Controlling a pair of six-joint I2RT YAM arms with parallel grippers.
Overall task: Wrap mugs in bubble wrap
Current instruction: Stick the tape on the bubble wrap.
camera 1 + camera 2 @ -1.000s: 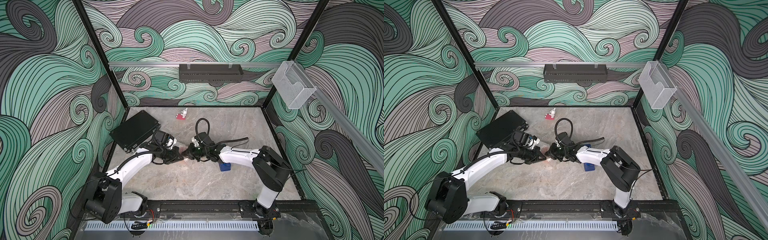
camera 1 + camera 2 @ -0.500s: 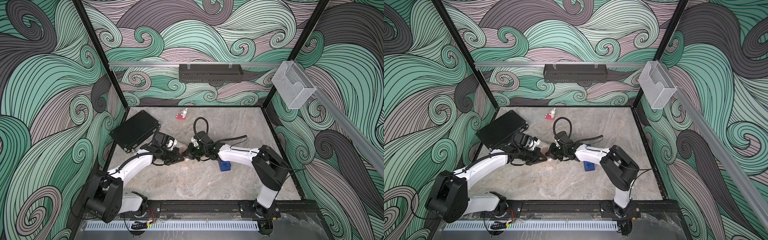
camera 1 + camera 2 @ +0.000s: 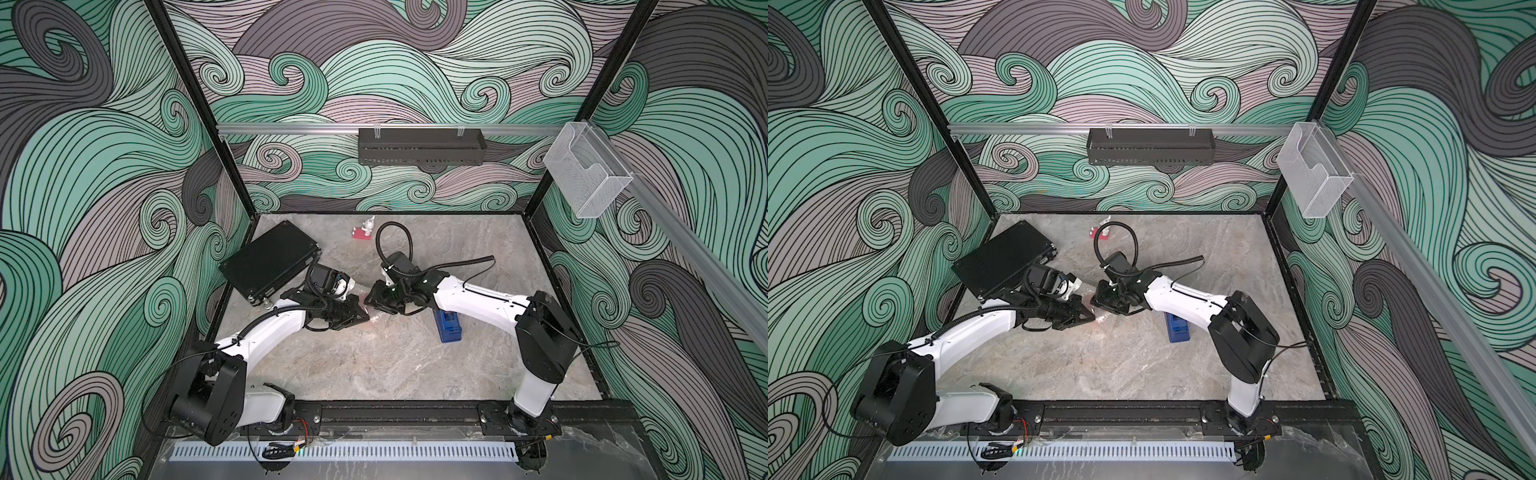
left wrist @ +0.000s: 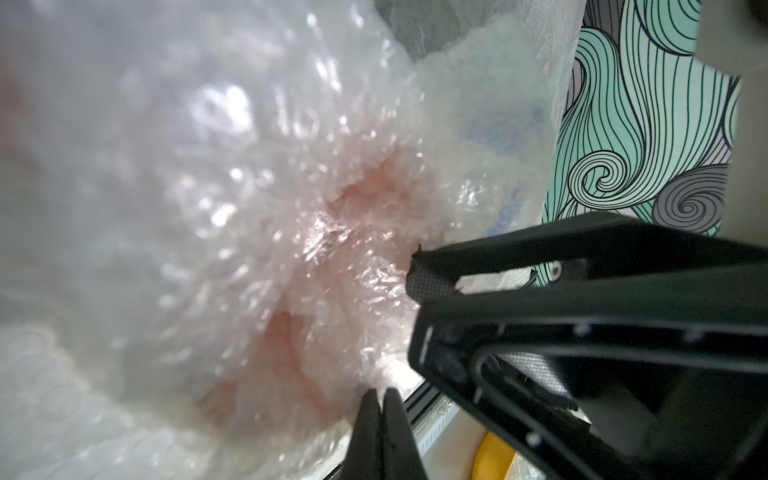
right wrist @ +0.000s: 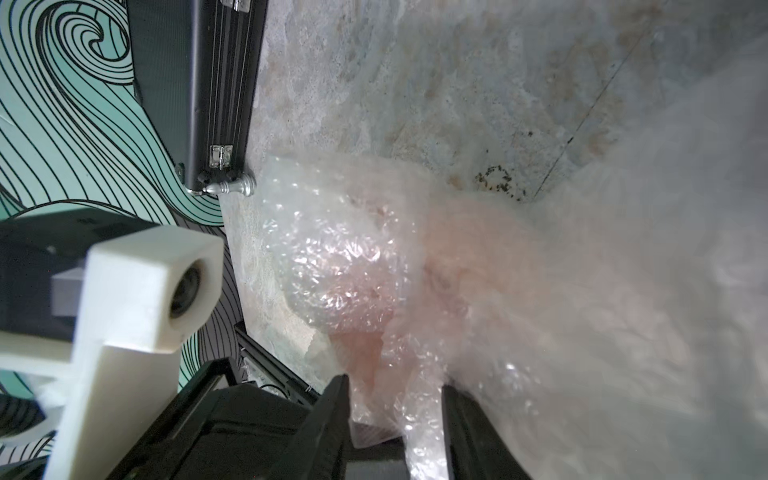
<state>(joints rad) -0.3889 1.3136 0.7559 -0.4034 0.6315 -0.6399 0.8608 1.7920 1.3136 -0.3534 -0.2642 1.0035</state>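
- left gripper (image 4: 379,399): fingertips pressed together, clenched, tips right at the edge of the bubble wrap (image 4: 208,187). Can't tell whether a fold of film is nipped between them.
- right gripper (image 5: 394,380): jaws apart, released. A loose tail of wrap lies in the gap between its fingers (image 5: 328,415), not squeezed. In the left wrist view, one of its textured pads (image 4: 428,284) sits against the bundle.
- The two grippers meet nose to nose near the middle of the table (image 3: 374,365), left (image 3: 359,316) and right (image 3: 371,298), with the bundle between them. In both top views the bundle is only a pale pink glint on the marble.
- mug (image 5: 361,345): inside the wrap, down on the table between the two sets of tips. It shows only as a salmon blush through crinkled film (image 4: 286,332); rim and handle not readable. The wrap is bunched around it, and more film spreads out blurred close to the right wrist lens.
- blue tape dispenser (image 3: 448,326): flat on the table just beside the right forearm, near the bundle but apart from it.
- black case (image 3: 270,259): closed, behind the left arm by the left wall, one corner foot near the wrap's edge (image 5: 245,189).
- red-and-white figurine (image 3: 363,230): toward the back wall, well apart from the work.
- black tray (image 3: 419,146) hangs on the back rail; clear holder (image 3: 586,174) on the right-hand rail.
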